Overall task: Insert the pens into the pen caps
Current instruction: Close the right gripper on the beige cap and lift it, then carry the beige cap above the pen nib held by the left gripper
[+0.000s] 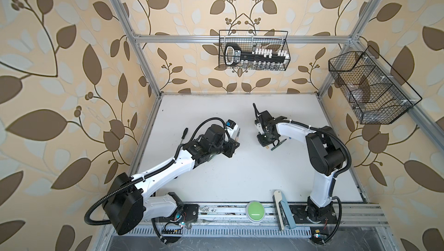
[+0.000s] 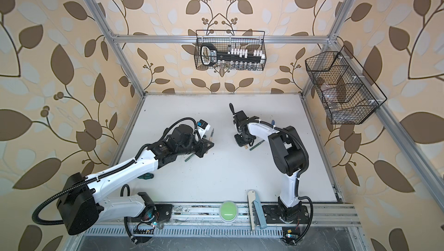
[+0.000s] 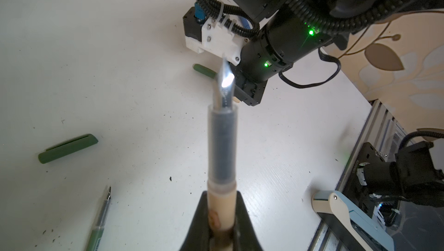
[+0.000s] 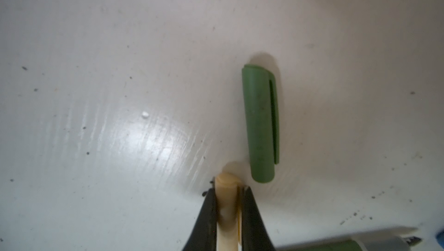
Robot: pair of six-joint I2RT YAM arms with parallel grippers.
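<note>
in both top views the short, stubby beige pen cap (image 1: 266, 147) (image 2: 245, 147) sits low by the white surface (image 1: 240, 177), at the tip of the right gripper (image 1: 265, 144). a slim dark green pen (image 1: 278, 144) with a dark tip lies flat just beside that cap, on the side of the right arm's base. the left gripper (image 1: 235, 143) is well apart from the cap, across the middle of the surface. it carries the slim beige pen (image 1: 238, 135), dark tip pointing towards the back wall.

in the left wrist view the left gripper's black fingers (image 3: 199, 216) are clamped narrowly on the beige pen (image 3: 222, 146), whose clear grip and pointed tip jut out beyond them. the beige pen cap (image 3: 236, 100) shows only as a small stub under the right gripper (image 3: 247, 93), beyond the pen's tip. a stubby dark green pen cap (image 3: 204, 70) lies near the beige cap. a second dark green pen cap (image 3: 68, 148) lies well apart from it, and a second dark green pen (image 3: 99, 221) lies near that second cap.

in the right wrist view the right gripper's fingers (image 4: 209, 213) press narrowly on both sides of the beige pen cap (image 4: 227, 189), its rounded end poking past them. the dark green pen cap (image 4: 262, 123) lies flat just beside it, apart. the dark green pen (image 4: 336, 245) is a blur near it at the frame's edge.
</note>
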